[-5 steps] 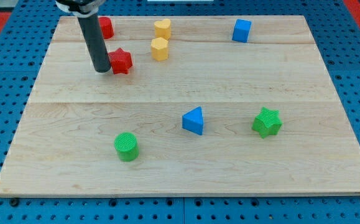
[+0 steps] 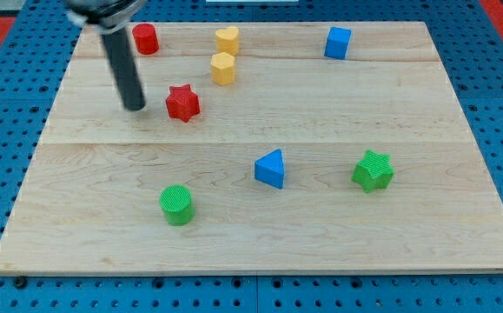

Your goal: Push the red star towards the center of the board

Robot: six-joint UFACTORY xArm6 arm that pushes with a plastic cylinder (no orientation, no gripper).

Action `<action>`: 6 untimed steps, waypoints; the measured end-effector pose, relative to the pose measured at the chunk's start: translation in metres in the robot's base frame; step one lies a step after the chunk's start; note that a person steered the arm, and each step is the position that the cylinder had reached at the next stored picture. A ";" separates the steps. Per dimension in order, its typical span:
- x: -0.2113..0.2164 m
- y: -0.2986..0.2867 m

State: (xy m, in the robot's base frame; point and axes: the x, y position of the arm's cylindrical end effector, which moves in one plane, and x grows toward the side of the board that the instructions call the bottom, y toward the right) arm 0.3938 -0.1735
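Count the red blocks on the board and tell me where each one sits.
2. The red cylinder is at the view's top left; the red star lies below and right of it, just right of my tip. None seem hidden.

Red cylinder [image 2: 146,39], yellow heart [image 2: 227,39], blue cube [image 2: 338,42], green star [image 2: 373,170].

1. Bright, even light over the whole desk [image 2: 260,235]; no glare on the wood.
2. Blocks right of my tip [image 2: 135,108] are crisp, each with a small soft shadow at its base.
3. The rod's upper end, above my tip, is smeared by motion blur.
4. Desk edges look straight, with no visible distortion.
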 end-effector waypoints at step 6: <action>0.002 0.110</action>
